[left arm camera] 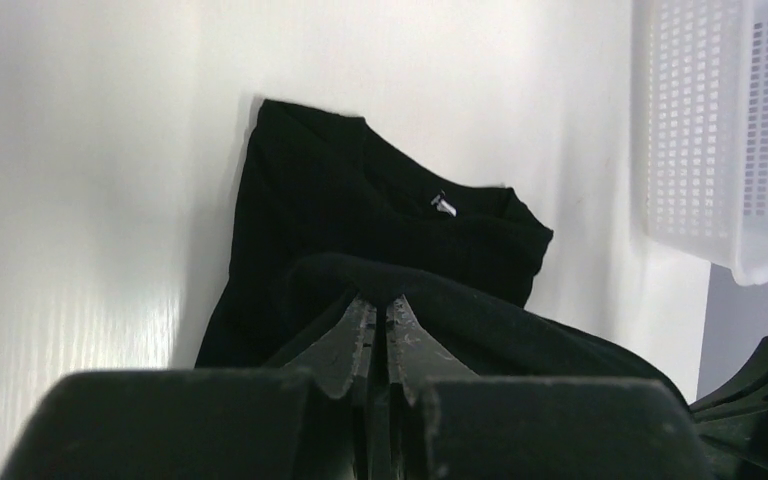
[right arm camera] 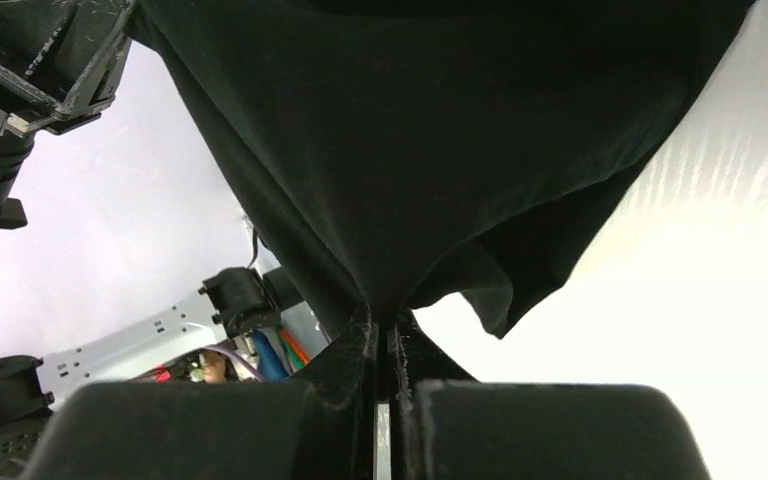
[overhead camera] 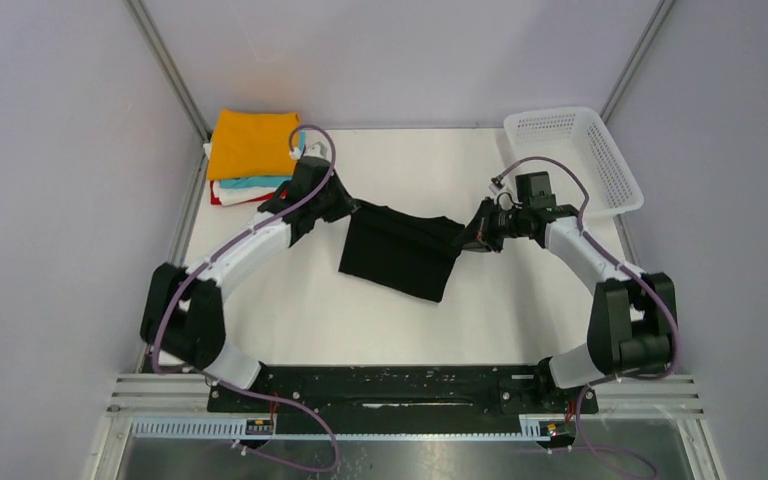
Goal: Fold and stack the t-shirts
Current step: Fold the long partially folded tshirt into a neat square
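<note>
Top external view: black t-shirt (overhead camera: 400, 255) is hanging stretched between the two arms over the middle of the white surface (overhead camera: 410, 330), its lower part sagging toward the near side. Left end effector (overhead camera: 345, 207) is gripping its left upper edge, and right end effector (overhead camera: 468, 238) is gripping its right upper edge. Orange t-shirt (overhead camera: 252, 142) is lying folded on top of a stack at the far left corner, above turquoise t-shirt (overhead camera: 265, 183), white t-shirt (overhead camera: 216, 184) and red t-shirt (overhead camera: 222, 198), which are showing only as edges. White mesh basket (overhead camera: 615, 170) is sitting at the far right corner, well apart from the black cloth.

Left wrist view: fingers are pressing together on a ridge of black cloth. Beyond them the collar and a small white neck label (left arm camera: 443, 205) are showing, and that part appears to be lying on the surface, which the overhead picture is not revealing.

Right wrist view: fingers are pinching a gathered point of cloth. The fabric is fanning upward, taut, from the pinch.
</note>
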You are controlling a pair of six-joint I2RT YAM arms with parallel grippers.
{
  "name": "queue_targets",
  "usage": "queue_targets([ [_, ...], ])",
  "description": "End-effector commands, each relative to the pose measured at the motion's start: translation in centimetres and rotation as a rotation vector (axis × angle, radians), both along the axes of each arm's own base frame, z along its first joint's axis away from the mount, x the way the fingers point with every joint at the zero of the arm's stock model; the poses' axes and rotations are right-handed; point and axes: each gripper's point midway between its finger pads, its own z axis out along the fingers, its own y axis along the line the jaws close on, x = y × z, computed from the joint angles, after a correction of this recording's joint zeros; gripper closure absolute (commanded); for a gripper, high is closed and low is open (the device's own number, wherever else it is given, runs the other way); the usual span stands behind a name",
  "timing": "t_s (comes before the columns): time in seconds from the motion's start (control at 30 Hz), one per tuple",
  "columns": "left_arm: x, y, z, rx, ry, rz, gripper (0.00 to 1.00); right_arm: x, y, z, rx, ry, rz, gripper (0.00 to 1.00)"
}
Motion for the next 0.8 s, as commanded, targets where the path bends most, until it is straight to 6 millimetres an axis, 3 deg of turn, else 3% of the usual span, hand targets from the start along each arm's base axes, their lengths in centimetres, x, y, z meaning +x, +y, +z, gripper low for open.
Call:
queue_targets([
  [0.0, 5.1, 1.1, 1.4, 0.021, -0.066, 0.047, 1.00, 2.7, -0.2, 0.0, 0.058, 0.019, -0.027, 1.00],
  [0.23, 8.6, -0.9, -2.6, 0.020, 0.034, 0.009, 0.96, 6.8, -1.4, -3.6, 0.053, 0.079, -0.128, 0.94],
  [0.3, 9.4, -1.3, -3.2, 0.020, 0.047, 0.001, 0.88, 7.9, -1.7, -4.8, 0.045, 0.100, -0.148, 0.86],
  [0.33, 9.9, -1.4, -2.8, 0.015, 0.040, -0.004, 0.74, 8.4, -1.8, -5.2, 0.039, 0.106, -0.159, 0.82],
  [0.37, 10.2, -1.6, -2.8, 0.017, 0.040, -0.009, 0.55, 8.9, -2.0, -5.3, 0.034, 0.103, -0.168, 0.74],
  [0.43, 10.6, -1.6, -1.8, 0.020, 0.025, -0.014, 0.28, 9.8, -2.3, -5.0, 0.011, 0.078, -0.192, 0.44],
  [0.47, 10.6, -1.6, -1.1, 0.022, 0.012, -0.023, 0.14, 10.2, -2.6, -4.6, -0.001, 0.062, -0.207, 0.11],
  [0.5, 10.4, -1.7, -0.5, 0.021, 0.001, -0.032, 0.03, 10.4, -2.9, -4.2, -0.018, 0.044, -0.220, 0.02],
  [0.63, 8.8, -2.2, 1.5, -0.019, -0.038, -0.091, 0.01, 10.0, -4.1, -2.4, -0.094, -0.023, -0.258, 0.00],
  [0.77, 5.8, -3.3, 1.6, -0.073, -0.023, -0.181, 0.01, 7.4, -4.0, -1.6, -0.123, -0.068, -0.221, 0.01],
])
